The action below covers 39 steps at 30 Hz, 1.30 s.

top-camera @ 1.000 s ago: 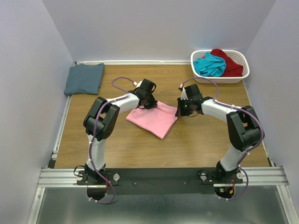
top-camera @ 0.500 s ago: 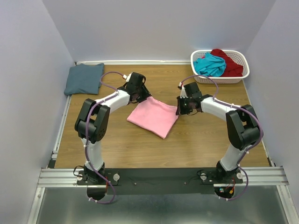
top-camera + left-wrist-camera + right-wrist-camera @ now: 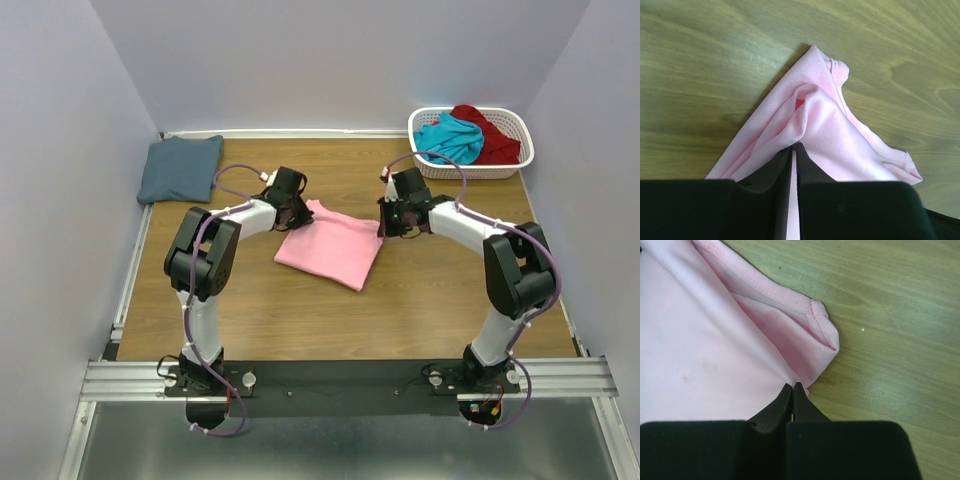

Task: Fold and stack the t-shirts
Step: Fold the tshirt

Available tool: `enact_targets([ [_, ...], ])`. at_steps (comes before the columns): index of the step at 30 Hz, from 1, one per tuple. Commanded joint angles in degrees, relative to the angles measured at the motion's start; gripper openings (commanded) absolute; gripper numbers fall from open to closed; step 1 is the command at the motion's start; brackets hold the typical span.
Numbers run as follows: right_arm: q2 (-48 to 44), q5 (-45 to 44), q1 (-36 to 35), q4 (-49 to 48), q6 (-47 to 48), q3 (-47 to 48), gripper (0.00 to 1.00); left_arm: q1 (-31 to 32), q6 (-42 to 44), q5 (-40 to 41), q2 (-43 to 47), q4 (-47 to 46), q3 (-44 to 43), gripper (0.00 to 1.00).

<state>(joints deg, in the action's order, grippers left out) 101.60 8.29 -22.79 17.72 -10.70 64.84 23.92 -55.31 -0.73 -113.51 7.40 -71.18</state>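
Cloth is pinched in both grippers. The left gripper (image 3: pixel 795 146) has its jaws drawn almost together, with a thin strip of the pink t-shirt (image 3: pixel 330 248) caught between them; in the left wrist view the fabric rises in a ridge from the table (image 3: pixel 420 300) to the fingertips. The right gripper (image 3: pixel 791 386) is closed tight, its tips meeting on the shirt's hemmed corner, where the folds run together.

From above, the left arm reaches forward and bends inward at the elbow, its gripper at the shirt's far left corner. The right arm mirrors it, its gripper at the far right corner. Both wrists sit low over the table.

Between the two grippers the pink t-shirt lies folded as a rough slanted rectangle on the middle of the table. A folded blue-grey t-shirt (image 3: pixel 180 168) lies at the far left corner, well apart. At the far right, a white basket (image 3: pixel 470 172) holds a teal t-shirt (image 3: pixel 450 140) and a dark red t-shirt (image 3: pixel 492 135), both crumpled.
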Motion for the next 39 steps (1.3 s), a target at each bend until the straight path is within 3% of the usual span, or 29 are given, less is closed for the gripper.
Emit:
enact_targets([
  [1, 2.6, -2.8, 0.5, 1.1, 1.2, 3.3, 0.05, -1.2, 1.3, 2.2, -0.4, 0.5, 3.7, 0.14],
  [9, 7.8, -5.0, 1.8, 1.0, -0.7, 8.2, 0.13, -1.9, 3.2, 2.9, 1.9, -0.9, 8.6, 0.13],
  [12, 7.4, -5.5, 1.8, 1.0, -1.6, 10.0, 0.27, -2.2, 3.3, 2.7, 2.9, -1.7, 9.7, 0.13],
  [14, 6.4, -3.5, 1.8, 0.9, -2.3, 11.4, 0.39, -2.4, 3.0, 2.1, 3.5, -1.9, 10.1, 0.13],
  [17, 4.0, 2.1, 1.7, 0.6, -5.3, 11.9, 0.5, -2.4, 2.0, 1.1, 4.2, -2.8, 10.9, 0.13],
  [25, 4.3, 25.3, 1.8, -5.8, -6.8, 8.7, 0.51, -2.7, 0.5, -1.2, 5.6, -3.9, 11.9, 0.13],
  [34, 17.2, 32.1, 9.4, -13.4, -8.7, 8.6, 0.46, -4.4, 0.6, -2.7, 7.0, -5.4, 14.8, 0.13],
  [39, 17.1, 35.8, 12.8, -13.2, -9.8, 10.0, 0.45, -5.1, 1.9, -3.8, 11.0, -5.2, 15.5, 0.13],
])
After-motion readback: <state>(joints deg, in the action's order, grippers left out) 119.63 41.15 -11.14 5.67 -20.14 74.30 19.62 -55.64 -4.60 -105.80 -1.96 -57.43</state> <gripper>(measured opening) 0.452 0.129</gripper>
